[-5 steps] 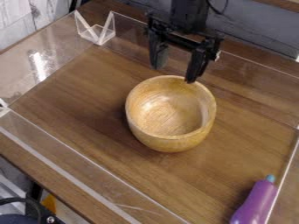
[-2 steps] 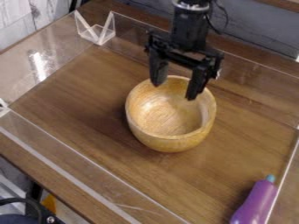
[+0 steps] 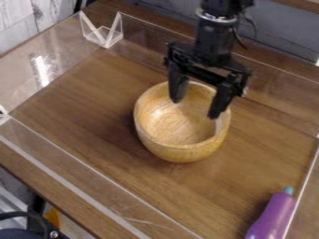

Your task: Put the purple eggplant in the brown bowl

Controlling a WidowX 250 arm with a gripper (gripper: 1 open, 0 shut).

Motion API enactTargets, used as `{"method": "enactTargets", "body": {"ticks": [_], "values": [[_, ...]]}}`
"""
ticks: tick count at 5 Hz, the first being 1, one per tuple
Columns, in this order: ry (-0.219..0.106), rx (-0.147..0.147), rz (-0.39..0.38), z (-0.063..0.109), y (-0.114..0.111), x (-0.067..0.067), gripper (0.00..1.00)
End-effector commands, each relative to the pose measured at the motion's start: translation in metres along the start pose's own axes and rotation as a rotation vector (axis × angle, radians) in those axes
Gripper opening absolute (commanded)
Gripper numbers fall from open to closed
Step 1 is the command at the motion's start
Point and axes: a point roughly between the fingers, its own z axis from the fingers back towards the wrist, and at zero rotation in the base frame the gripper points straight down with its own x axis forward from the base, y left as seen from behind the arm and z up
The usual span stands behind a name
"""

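The brown bowl, round, thick-walled light wood, sits in the middle of the wooden table. My gripper hangs pointing down over the bowl's far rim, jaws open and nothing between its black fingers. The purple eggplant lies at the bottom right corner of the view, its pale green tip pointing up, well apart from both bowl and gripper; its lower end is cut off by the frame.
A clear plastic stand sits at the back left. A low transparent wall borders the table's front and left edges. The arm's dark body rises at the top centre.
The open gripper has moved toward the lower right, from behind the bowl's far rim to over its far side. Bowl and eggplant have stayed where they were.
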Motion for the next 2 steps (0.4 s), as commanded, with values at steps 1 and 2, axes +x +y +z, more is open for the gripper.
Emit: {"method": "enactTargets", "body": {"ticks": [1, 2], "values": [[-0.064, -0.008, -0.024, 0.0169, -0.014, -0.006, 1.0], [-0.06, -0.01, -0.029, 0.0136, -0.0176, -0.009, 1.0]]}}
